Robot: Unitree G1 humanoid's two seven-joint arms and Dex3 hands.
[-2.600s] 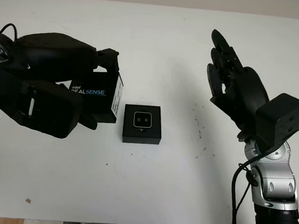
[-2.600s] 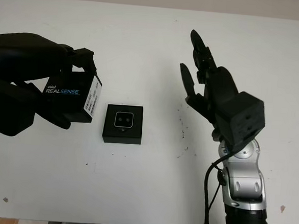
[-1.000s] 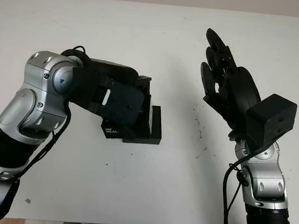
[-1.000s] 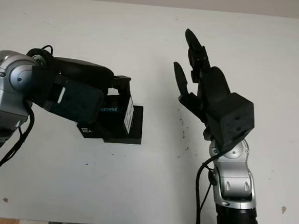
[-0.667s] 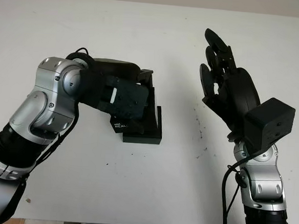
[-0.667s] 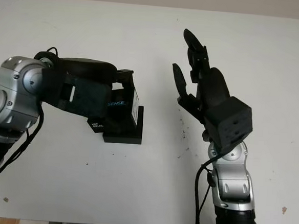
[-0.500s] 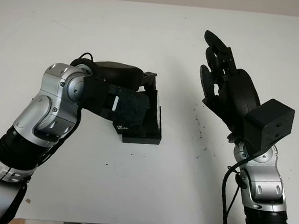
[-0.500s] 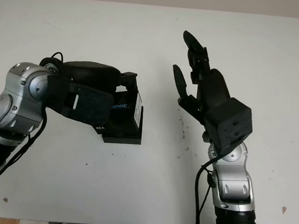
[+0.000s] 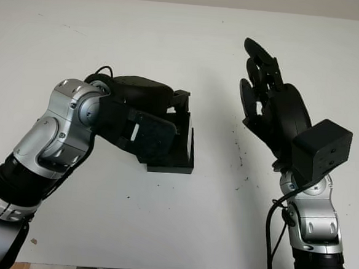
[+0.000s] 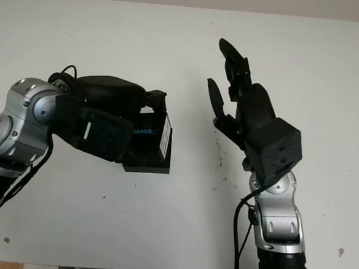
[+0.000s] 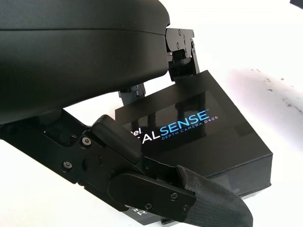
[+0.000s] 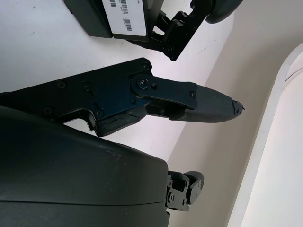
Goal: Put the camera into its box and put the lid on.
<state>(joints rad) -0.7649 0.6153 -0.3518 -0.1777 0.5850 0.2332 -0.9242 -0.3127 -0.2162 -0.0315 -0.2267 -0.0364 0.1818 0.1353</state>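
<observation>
left eye view: left hand (image 9: pixel 144 123) sits centre-left of the frame, fingers wrapped round the black lid (image 9: pixel 180 137), which is held tilted over the black box (image 9: pixel 176 166) on the white table (image 9: pixel 143 33); the box's front edge pokes out below the hand; camera itself hidden under the lid. right hand (image 9: pixel 269 98) is raised at right of centre, open, holding nothing, well apart from the box. right eye view: lid shows "sense" lettering and a white label (image 10: pixel 165 141) on its right side face; box base (image 10: pixel 149 165) under it. left wrist view: fingers (image 11: pixel 189 203) clamp the lid top (image 11: pixel 199 137), printed "depth camera d405". right wrist view: lid label (image 12: pixel 125 16) at upper left of the frame, right finger (image 12: pixel 203 106) extended
</observation>
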